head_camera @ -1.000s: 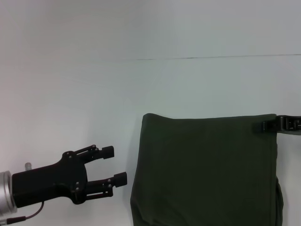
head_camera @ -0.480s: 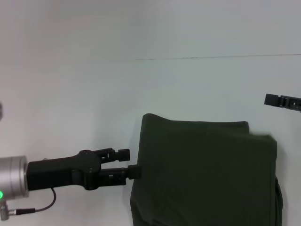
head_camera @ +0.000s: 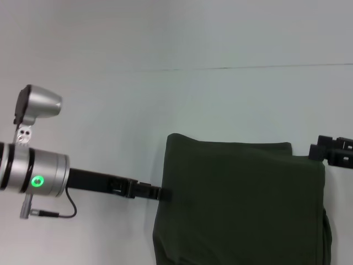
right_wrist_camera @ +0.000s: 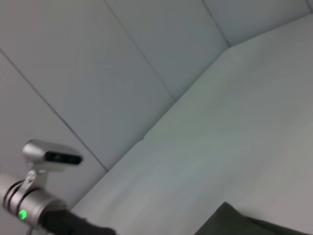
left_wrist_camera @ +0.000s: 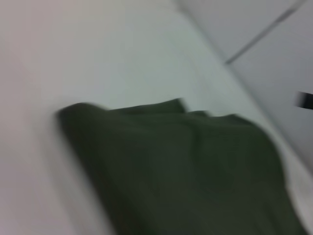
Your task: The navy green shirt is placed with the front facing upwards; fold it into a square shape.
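Head view, left side: the left arm reaches across the pale worktop (head_camera: 110, 99), its silver wrist ring showing a green light and a small silver camera housing (head_camera: 37, 105) mounted above it. The left tool (head_camera: 160, 194) is turned edge-on, its black fingers meeting the left edge of the navy green shirt (head_camera: 237, 204); whether they are spread or pinched on the cloth cannot be told.

Centre: the shirt lies flat on the worktop as a folded, roughly rectangular dark olive panel, plain side up, with no print or collar visible. Its far edge shows a small step near the right corner, where one layer sits slightly short of another, and its near part runs out of frame at the bottom. A thin dark seam crosses the worktop well beyond the shirt.

Right side: the right tool (head_camera: 326, 150) enters from the frame edge just beside the shirt's far right corner; its fingers are too little seen to tell their state.

Left wrist view: the shirt (left_wrist_camera: 186, 166) fills the lower part, rumpled along its far edge, the worktop around it.

Right wrist view: one dark corner of the shirt (right_wrist_camera: 244, 224), the left arm's silver wrist and camera housing (right_wrist_camera: 51, 154) farther off.
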Robot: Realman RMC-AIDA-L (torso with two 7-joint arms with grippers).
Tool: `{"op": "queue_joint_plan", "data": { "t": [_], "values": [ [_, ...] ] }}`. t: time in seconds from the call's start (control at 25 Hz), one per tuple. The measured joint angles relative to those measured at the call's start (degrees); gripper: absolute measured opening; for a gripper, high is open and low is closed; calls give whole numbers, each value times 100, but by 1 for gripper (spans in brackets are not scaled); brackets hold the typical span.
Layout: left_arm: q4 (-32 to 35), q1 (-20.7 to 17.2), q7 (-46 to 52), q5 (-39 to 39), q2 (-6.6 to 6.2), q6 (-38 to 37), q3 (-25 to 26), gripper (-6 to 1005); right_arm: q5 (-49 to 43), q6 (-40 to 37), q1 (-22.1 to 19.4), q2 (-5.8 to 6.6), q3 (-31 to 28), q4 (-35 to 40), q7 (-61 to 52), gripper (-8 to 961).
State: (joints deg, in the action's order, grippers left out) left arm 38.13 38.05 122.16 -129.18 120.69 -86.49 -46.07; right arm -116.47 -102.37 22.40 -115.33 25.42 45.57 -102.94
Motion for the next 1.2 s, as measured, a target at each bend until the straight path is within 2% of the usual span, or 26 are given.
{"op": "queue_joint_plan", "data": {
  "t": [0.12, 0.36, 0.6, 0.96, 1.2],
  "values": [
    [-39, 175, 361, -204, 12, 163, -32, 848, -23, -107, -35, 7, 48, -133, 325, 917],
    [-292, 477, 1173, -679, 31, 434, -112, 848, -276, -621, -163, -27, 55, -114, 1655, 916],
    [-415, 607, 1340, -707, 57, 480, -133, 848, -324, -734, -290, 21, 48, -89, 2523, 909],
    [-427, 699, 1432, -714, 193, 786, -186, 847, -338, -735, -307, 19, 27, -90, 2692, 905],
    [-430, 705, 1433, -718, 219, 1023, -356, 846, -341, -743, -267, 3, 54, -93, 2659, 905]
  ]
}}
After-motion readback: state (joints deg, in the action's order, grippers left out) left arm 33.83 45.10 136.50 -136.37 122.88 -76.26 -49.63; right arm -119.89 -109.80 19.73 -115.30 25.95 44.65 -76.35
